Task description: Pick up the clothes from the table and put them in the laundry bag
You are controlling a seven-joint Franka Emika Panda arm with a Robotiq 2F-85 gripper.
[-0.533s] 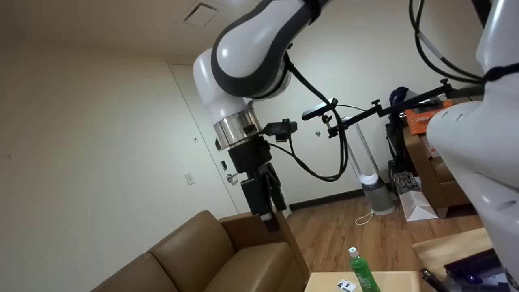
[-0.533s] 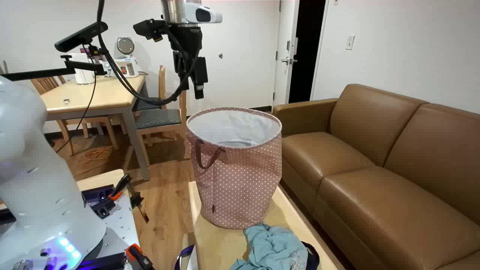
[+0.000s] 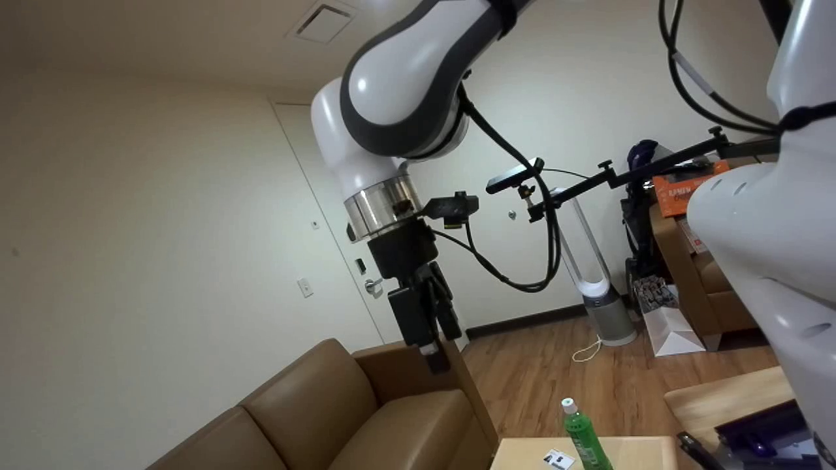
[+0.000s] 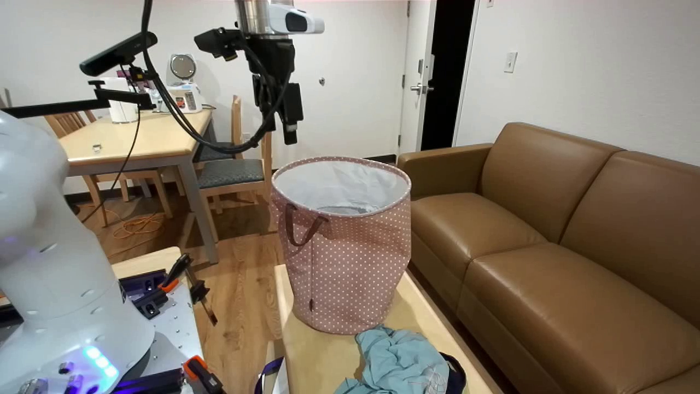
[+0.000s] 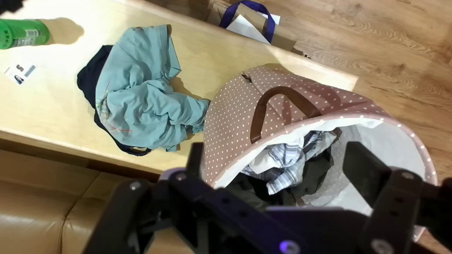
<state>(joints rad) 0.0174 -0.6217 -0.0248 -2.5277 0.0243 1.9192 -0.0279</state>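
Hovering unmoved above the laundry bag, tool spread

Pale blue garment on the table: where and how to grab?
I'd pinch the pale blue garment by its bunched middle folds, coming straight down. Raised ridges there should give the jaws something to close on. Avoid the end beside the laundry bag: its wall could crowd the jaws.

Above the black Robotiq gripper with round screws sit a silver wrist ring and white Panda links trimmed dark grey; black cables loop alongside.
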